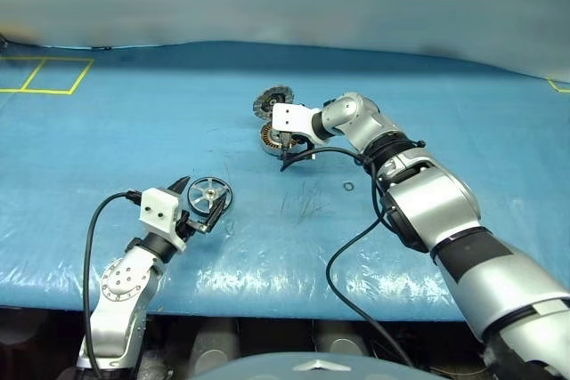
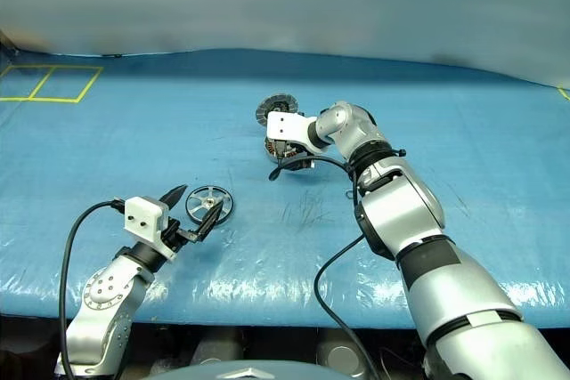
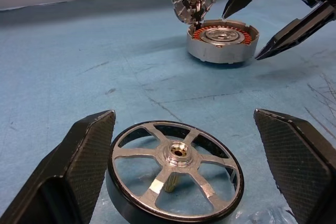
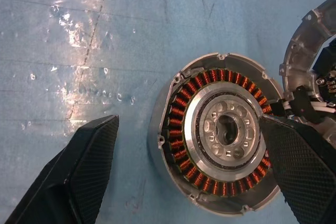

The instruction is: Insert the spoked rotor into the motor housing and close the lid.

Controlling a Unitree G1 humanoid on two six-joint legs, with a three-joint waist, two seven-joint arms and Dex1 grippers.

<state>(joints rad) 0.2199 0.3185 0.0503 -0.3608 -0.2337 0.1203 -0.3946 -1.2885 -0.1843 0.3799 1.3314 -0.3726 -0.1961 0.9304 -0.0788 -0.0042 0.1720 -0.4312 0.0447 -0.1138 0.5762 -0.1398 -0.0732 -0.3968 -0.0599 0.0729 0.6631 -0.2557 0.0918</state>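
The spoked rotor (image 3: 176,171), a shiny silver wheel with a dark rim, lies flat on the blue table. My left gripper (image 1: 200,200) is open around it, one finger (image 3: 79,171) on each side with gaps to the rim. Farther back stands the motor housing (image 4: 220,135), its copper windings and pale centre facing up. The lid (image 1: 272,102) stands upright at the housing's far rim, its striped inner side showing. My right gripper (image 4: 189,123) hovers just above the housing, open, angled down, holding nothing.
A blue plastic sheet (image 1: 134,113) covers the table. A small metal ring (image 1: 347,186) lies between the housing and the table's near edge. Yellow tape squares (image 1: 44,73) mark the far left corner. Black cables hang from both wrists.
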